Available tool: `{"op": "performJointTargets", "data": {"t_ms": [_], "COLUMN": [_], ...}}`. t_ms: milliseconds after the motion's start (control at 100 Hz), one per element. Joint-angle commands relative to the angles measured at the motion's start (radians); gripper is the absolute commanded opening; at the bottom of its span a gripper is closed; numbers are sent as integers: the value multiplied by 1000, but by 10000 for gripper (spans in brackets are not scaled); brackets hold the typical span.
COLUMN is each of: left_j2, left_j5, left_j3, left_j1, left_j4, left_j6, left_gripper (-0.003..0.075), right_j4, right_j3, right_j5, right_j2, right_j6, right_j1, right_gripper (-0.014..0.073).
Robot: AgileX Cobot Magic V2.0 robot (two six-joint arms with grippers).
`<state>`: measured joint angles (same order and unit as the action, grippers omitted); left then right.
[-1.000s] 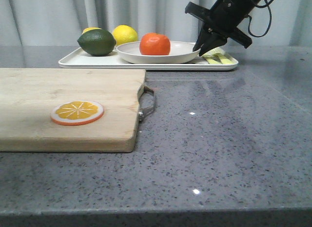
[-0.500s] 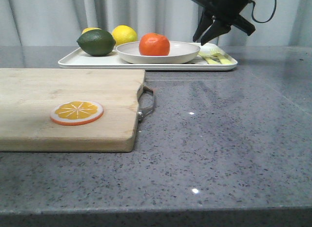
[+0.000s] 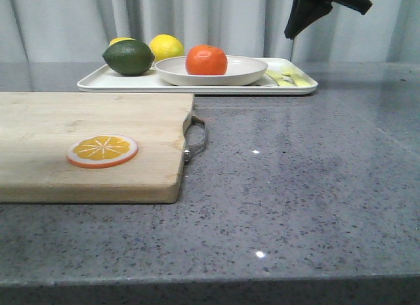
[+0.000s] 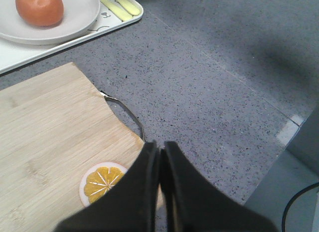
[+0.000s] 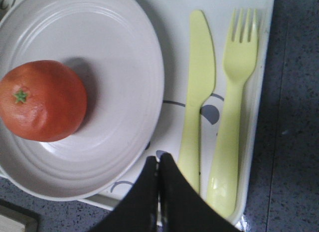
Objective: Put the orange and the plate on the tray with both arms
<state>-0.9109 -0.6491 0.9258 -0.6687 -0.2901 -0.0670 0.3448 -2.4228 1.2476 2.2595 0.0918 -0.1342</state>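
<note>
Apparently finished, the orange (image 5: 41, 101) sat in the plate (image 5: 124, 67) on the tray (image 5: 174, 7), below the right gripper's (image 5: 158, 164) closed, empty fingers

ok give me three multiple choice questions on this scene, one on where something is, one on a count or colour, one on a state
1. Where is the orange?
A. on the cutting board
B. in the plate on the tray
C. on the bare counter

2. How many pale yellow utensils lie on the tray beside the plate?
A. one
B. two
C. four

3. How do the right gripper's jaws stand?
A. closed together, holding nothing
C. wide open
B. clamped on the plate rim

Answers:
1. B: the front view shows the orange sitting in the plate, which rests on the tray.
2. B: the right wrist view shows one knife and one fork, side by side.
3. A: in the right wrist view the fingers meet with nothing between them, above the plate's edge.
</note>
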Motion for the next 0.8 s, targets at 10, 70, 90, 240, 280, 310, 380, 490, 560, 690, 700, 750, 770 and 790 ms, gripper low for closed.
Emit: {"op": "performJointTargets", "data": {"t_ms": [10,70,90,240,280,310,380,490,560,690,700,750,770,790], "left_j2": [12,12,12,12,12,12,12,12,12,12,12,12,12,12], "left_j5": [70,70,70,70,70,70,70,70,70,70,70,70,70,70], "left_j3": [29,29,29,29,29,29,29,29,29,29,29,27,27,27], "left_j1": [1,1,1,1,1,1,1,1,1,1,1,1,1,1], "left_j4": [-12,-12,-12,-12,-12,-12,-12,-12,-12,-12,-12,-12,-12,-12], "left_j6": [0,0,0,0,0,0,0,0,0,0,0,0,0,0], "left_gripper": [-19,-18,-19,-19,-19,-19,-19,-19,-19,-19,-19,-19,-19,-19], "right_j4": [1,-12,-16,-32,-39,-46,-58,-71,-72,-72,-72,-73,-74,-75], "right_j3": [-31,-29,-25,55,96,127,213,371,482,710,722,805,840,875], "right_j5": [78,91,91,86,75,65,39,-44,-122,-267,-283,-338,-362,-377], "right_j2": [-110,-133,-141,-227,-257,-278,-333,-438,-516,-666,-683,-742,-766,-791], "right_j6": [-5,-5,-5,-5,-7,-8,-21,-24,-24,-25,-24,-33,-38,-43], "right_j1": [-8,-17,-20,-45,-50,-56,-65,-79,-90,-97,-97,-97,-97,-97], "right_gripper": [-69,-69,-69,-69,-69,-69,-69,-69,-69,-69,-69,-69,-69,-69]}}
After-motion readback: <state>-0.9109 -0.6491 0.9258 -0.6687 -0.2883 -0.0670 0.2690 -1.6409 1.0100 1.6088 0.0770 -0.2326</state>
